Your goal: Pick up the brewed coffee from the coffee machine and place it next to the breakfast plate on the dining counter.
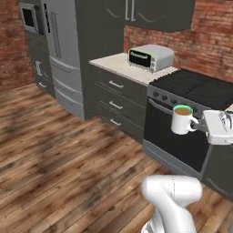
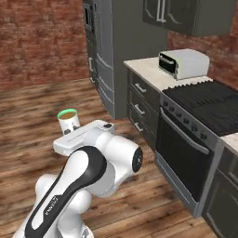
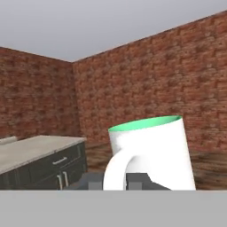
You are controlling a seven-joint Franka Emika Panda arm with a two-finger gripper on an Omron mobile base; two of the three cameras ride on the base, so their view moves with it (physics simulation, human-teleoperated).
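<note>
Brick walls and plank floor all round; dark cabinets, a stove (image 1: 195, 91) and a toaster oven (image 1: 150, 57) sit along the far desk (image 1: 119, 65). No coffee machine or plate visible from where I stand, so I judge this to be the carry leg of the job.

My end effector (image 1: 203, 125) is closed on the handle of the mug (image 1: 182, 120), fingers (image 3: 135, 181) pinching the loop from behind. Mug hangs in open air in front of the stove, touching nothing but me. Upright, rim level, brown coffee visible in it, no spill seen.

Why held so: the handle gives a narrow grip and keeps the fingers clear of the liquid. Wrist kept level so the coffee stays in. Arm tucked close over the base, probably to steady the load while travelling.

Risk, as I judge it: a handle pinch lets the mug swing; turn gently.
</note>
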